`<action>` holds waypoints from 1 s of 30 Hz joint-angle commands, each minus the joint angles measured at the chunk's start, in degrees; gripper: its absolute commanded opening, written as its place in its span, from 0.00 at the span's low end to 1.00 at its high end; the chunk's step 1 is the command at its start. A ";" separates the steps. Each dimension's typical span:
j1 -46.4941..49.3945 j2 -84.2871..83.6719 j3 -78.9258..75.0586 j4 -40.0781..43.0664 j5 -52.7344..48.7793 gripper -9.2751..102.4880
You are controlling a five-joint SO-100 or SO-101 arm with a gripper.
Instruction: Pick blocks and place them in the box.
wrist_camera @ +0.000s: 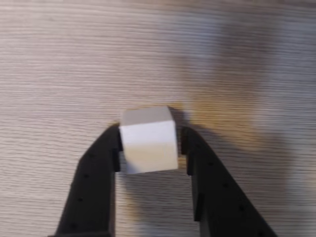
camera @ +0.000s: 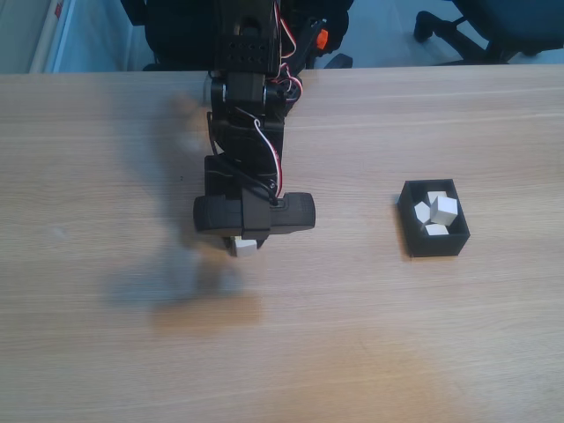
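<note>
In the wrist view a white block (wrist_camera: 148, 139) sits between the two black fingers of my gripper (wrist_camera: 149, 143), which is shut on its left and right sides. The fixed view shows the same block (camera: 245, 245) peeking out below the black arm, left of the table's middle, with the gripper (camera: 246, 243) mostly hidden under the wrist. Its shadow falls to the lower left, and it is down at the wood. The black box (camera: 434, 242) stands to the right, holding four white blocks (camera: 445, 209).
The arm's base (camera: 247, 44) stands at the table's far edge. Black chair legs (camera: 449, 26) show on the floor beyond the table. Light wooden tabletop (camera: 352, 335) spreads between the arm and the box.
</note>
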 commanded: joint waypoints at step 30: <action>-34.28 5.45 -23.99 27.07 38.50 0.08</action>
